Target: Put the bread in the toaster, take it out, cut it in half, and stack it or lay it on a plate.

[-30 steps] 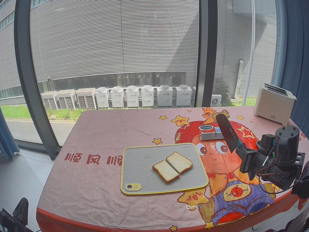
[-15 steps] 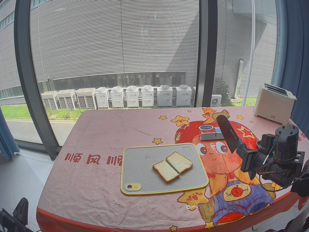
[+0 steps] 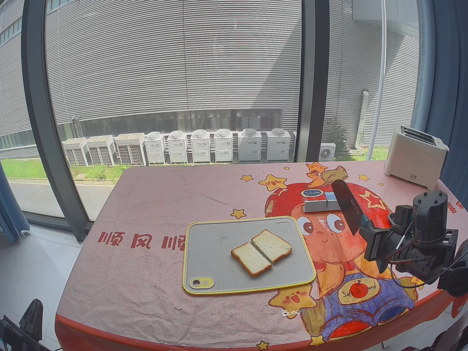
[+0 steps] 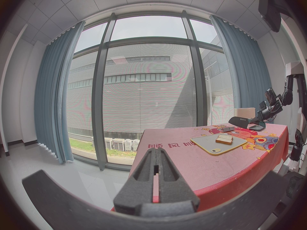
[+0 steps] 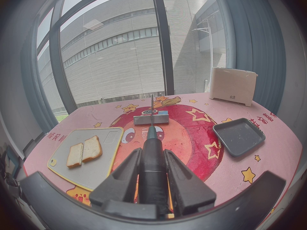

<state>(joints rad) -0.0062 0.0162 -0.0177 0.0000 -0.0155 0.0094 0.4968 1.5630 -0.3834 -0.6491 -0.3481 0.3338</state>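
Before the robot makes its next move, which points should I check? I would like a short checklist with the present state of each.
1. Bread cut in two: ok. Both bread halves lie side by side on the cutting board.
2. Knife grip: ok. The right gripper is shut on the knife handle.
3. Blade away from the bread: ok. It is raised, right of the board.
4. Knife holder reachable: ok. It lies ahead of the blade.
5. Plate ready: ok. It sits bare.
6. Left gripper ready for the bread: not ok. It is shut and off the table.
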